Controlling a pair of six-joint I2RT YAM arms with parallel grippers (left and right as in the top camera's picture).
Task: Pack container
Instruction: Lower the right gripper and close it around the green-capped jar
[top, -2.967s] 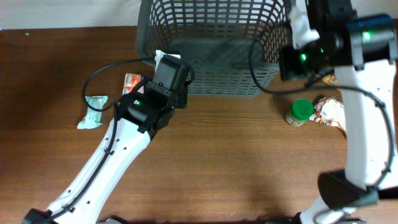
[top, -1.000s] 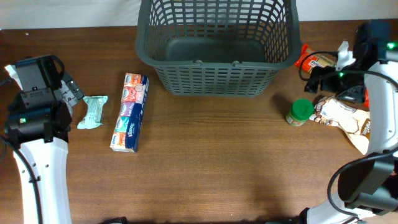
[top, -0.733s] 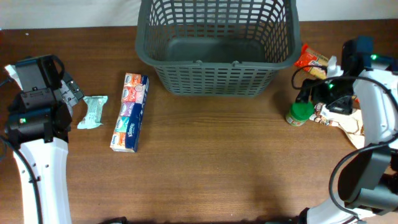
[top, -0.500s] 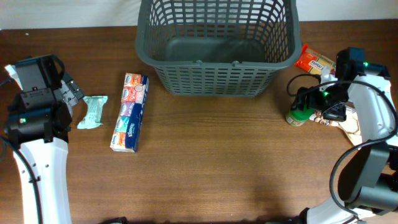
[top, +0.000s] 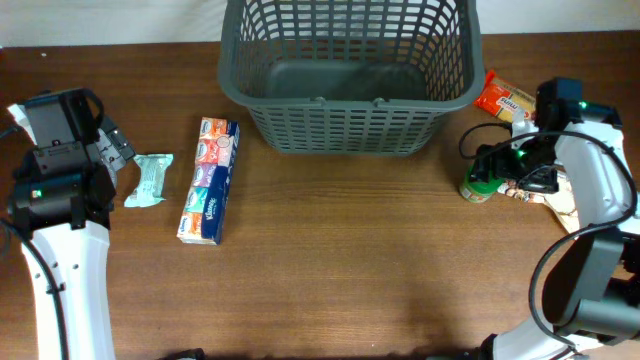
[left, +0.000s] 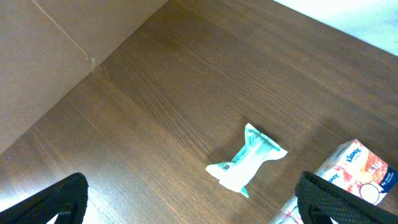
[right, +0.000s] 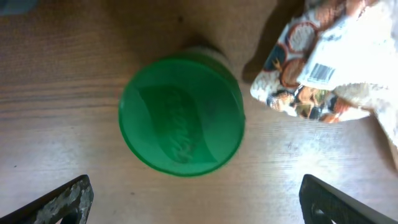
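Basket (top: 350, 128) stands at far centre. Right gripper (right: 199, 202) hangs spread wide over the green jar (right: 181, 123) right of it. Left gripper (left: 196, 202), likewise released, hovers by a mint packet (left: 247, 165), left.

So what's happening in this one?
Packing has yet to start: the grey basket is empty. The right gripper, open, hovers over the green-lidded jar beside a printed snack bag. The left gripper, open, hangs above the mint-green packet near the tissue pack. Neither holds anything.
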